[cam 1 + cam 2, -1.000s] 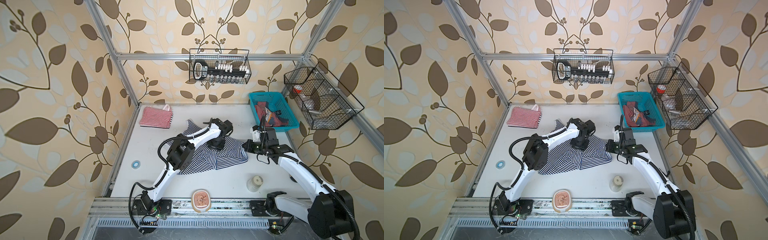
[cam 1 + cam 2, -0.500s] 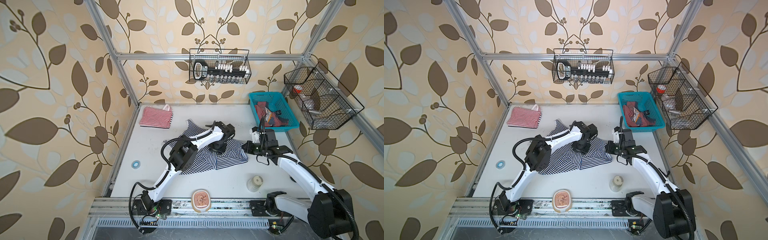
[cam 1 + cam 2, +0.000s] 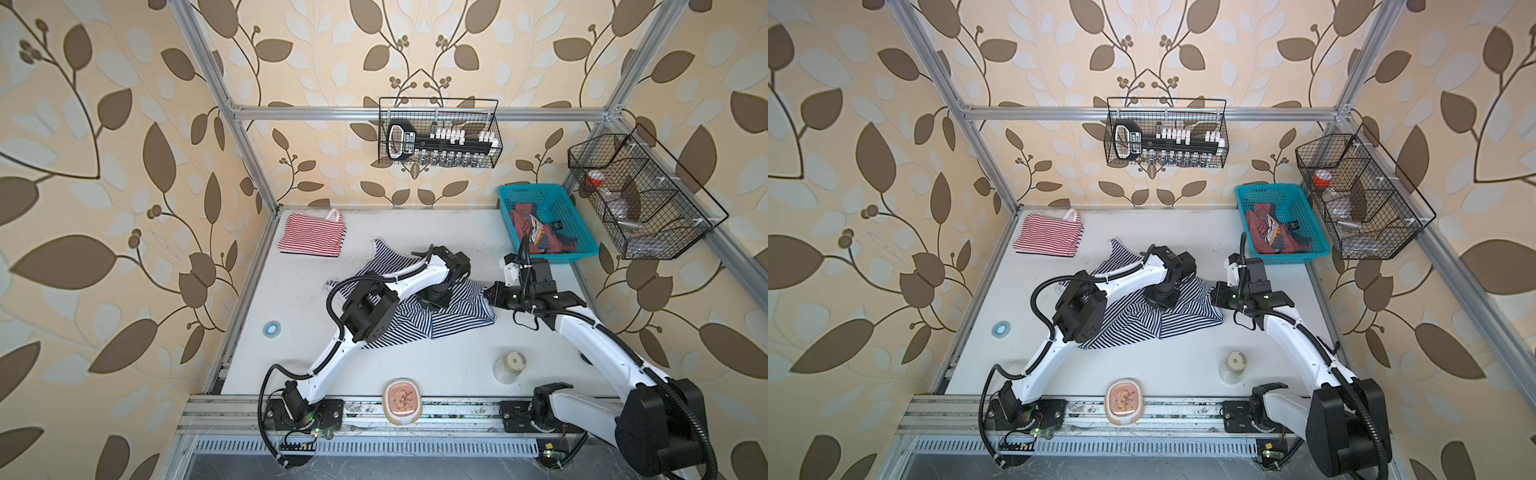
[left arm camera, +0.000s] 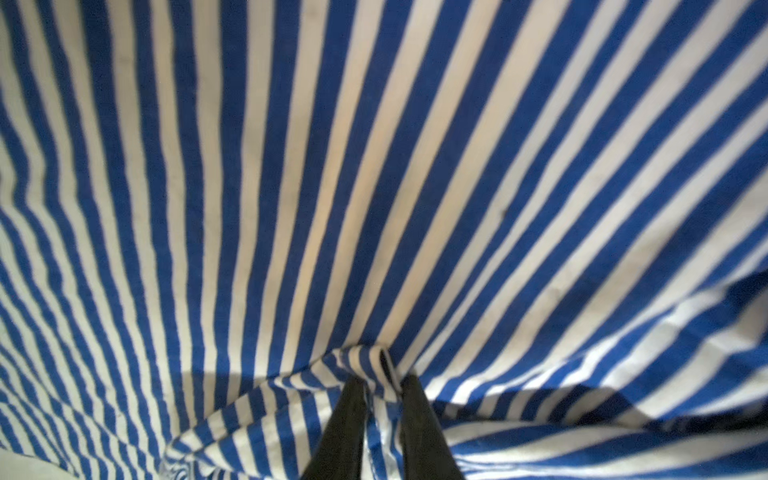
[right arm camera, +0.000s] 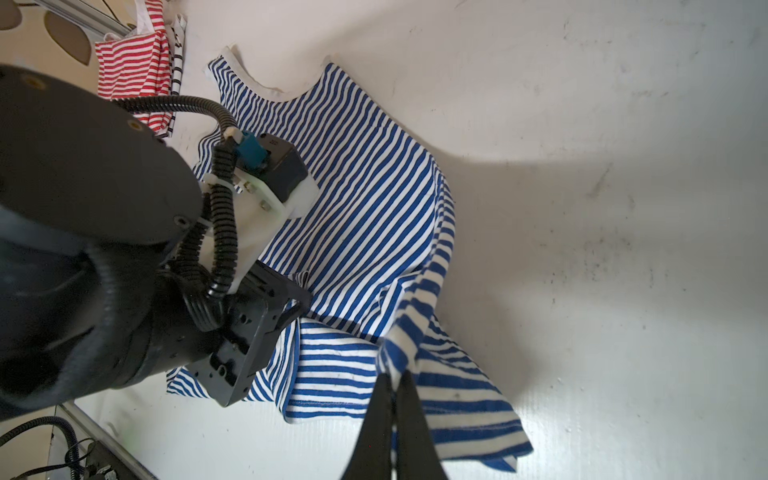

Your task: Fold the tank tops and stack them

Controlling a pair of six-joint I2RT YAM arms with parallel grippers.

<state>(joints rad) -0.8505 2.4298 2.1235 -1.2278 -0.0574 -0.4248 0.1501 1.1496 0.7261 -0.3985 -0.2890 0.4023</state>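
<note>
**Navy striped top: limp cloth, held at one place**

The navy-and-white striped top (image 3: 457, 322) lies crumpled in the middle of the table (image 3: 415, 370), partly under the left arm (image 3: 411, 274). The left jaws stand on its middle and are closing around a small raised fold (image 4: 365, 365) of the cloth. The right jaws are pressed together on the side edge (image 5: 415, 332) nearest to the right arm and hold it a little off the table.

The cloth looks thin, light and very limp. It has no stiffness, so I think any part that is not held will hang or drag. It probably stretches too, so a pull from the middle gives wrinkles and not a clean fold. Better places to hold are, in my opinion, the corners of the hem (image 5: 332, 405) and the shoulder straps (image 5: 226, 66), with both layers pinched together.

The red-and-white striped top (image 3: 311, 237) lies folded in the far left corner. The dusty red top (image 3: 523, 220) is in the teal basket (image 3: 552, 257).
</note>
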